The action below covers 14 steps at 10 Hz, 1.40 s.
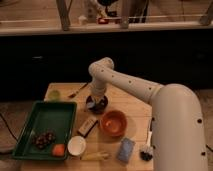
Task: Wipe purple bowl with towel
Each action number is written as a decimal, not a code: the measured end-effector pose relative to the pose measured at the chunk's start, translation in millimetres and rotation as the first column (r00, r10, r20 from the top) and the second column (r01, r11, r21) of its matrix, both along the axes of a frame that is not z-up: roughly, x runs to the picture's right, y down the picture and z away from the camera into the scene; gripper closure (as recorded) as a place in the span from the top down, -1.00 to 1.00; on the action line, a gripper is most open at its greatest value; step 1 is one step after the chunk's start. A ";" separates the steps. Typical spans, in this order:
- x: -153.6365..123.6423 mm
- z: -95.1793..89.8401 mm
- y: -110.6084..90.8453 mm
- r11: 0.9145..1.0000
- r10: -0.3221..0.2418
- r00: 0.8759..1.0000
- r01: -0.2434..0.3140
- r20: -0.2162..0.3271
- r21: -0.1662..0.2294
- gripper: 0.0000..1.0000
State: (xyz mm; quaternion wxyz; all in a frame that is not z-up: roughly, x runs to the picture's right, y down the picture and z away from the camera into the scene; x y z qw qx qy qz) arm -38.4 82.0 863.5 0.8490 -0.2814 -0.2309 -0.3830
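Observation:
The purple bowl [98, 104] is small, round and almost black. It sits on the wooden table [131, 102] just above the orange bowl. My gripper [94, 99] points straight down into it from the white arm, whose elbow is bent above it, and covers the middle of the bowl's back edge. A small pale patch at the bowl's left rim under the gripper looks like the towel [89, 99]; the rest of it is hidden.
An orange bowl [113, 123] stands in front of the purple one. A green tray [47, 120] with dark fruit lies at the left. A white bowl [76, 145], a light-blue block [125, 149], a dark bar [88, 126], a brush [146, 150] and a fork [77, 91] also lie on the table.

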 end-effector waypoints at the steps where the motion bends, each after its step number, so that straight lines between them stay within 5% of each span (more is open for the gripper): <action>1: 14.1 1.6 7.4 1.000 0.018 1.000 -0.018 -0.016 -0.015 -0.98; 6: 66.7 12.6 -2.5 0.994 0.104 0.989 -0.107 -0.102 -0.018 -0.98; 9: 58.6 19.0 -28.4 0.995 0.101 0.990 -0.102 -0.099 0.003 -0.98; 14: 12.0 8.6 -31.4 0.999 0.032 0.999 -0.032 -0.019 0.020 -0.98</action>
